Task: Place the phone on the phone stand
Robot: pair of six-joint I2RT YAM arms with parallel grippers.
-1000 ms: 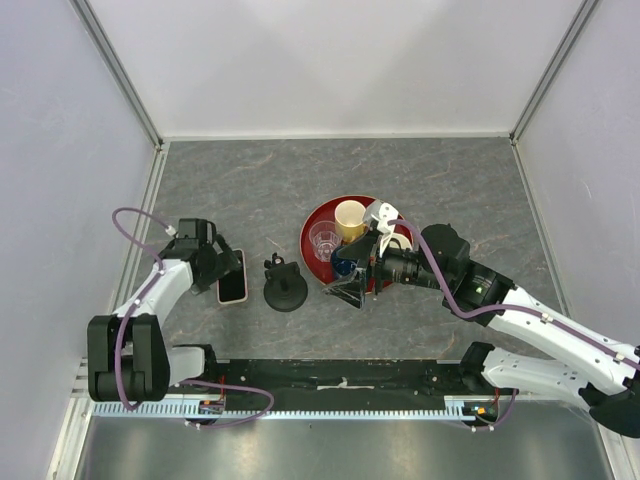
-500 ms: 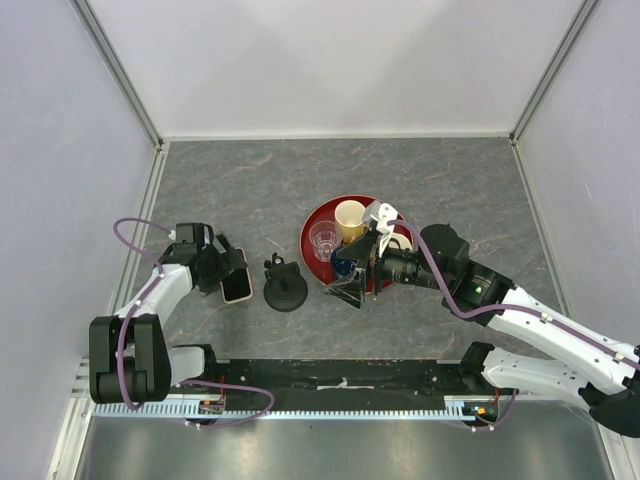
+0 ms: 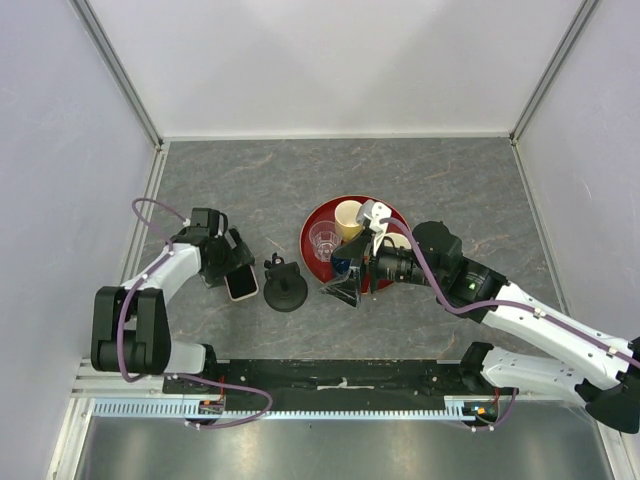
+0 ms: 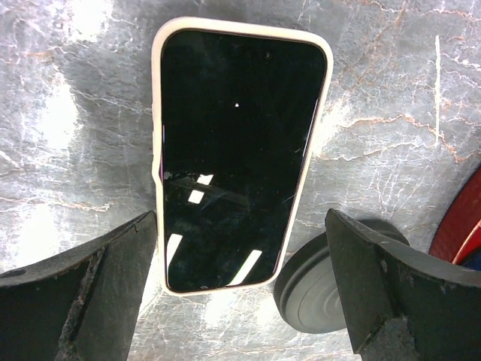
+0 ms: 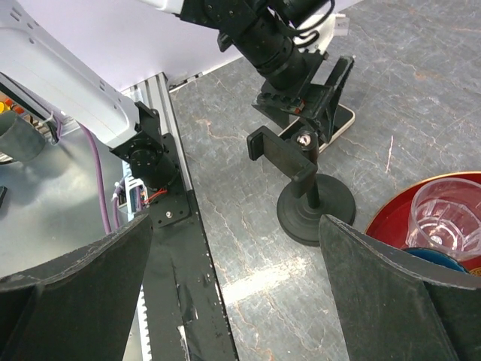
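The phone [image 4: 237,150] lies flat, screen up, on the grey table. Its near end sits between the fingers of my left gripper [image 4: 240,301], which is open. The left finger [image 4: 83,293] is close beside the phone's rim; the right finger [image 4: 398,293] stands apart from it. In the top view my left gripper [image 3: 238,262] is over the phone [image 3: 241,288], just left of the black phone stand [image 3: 285,290]. The stand's disc base [image 4: 316,293] shows beside the phone. My right gripper [image 3: 345,288] is open and empty, right of the stand [image 5: 310,199].
A red tray [image 3: 315,222] behind the right gripper holds a yellow cup [image 3: 350,215], a clear cup [image 3: 323,240] and a dark blue cup [image 3: 342,265]. The black base rail [image 5: 173,248] runs along the near edge. Walls close in on three sides.
My left gripper has swung right and turned, and the phone has shifted and tilted toward the stand. The right gripper has moved slightly left.
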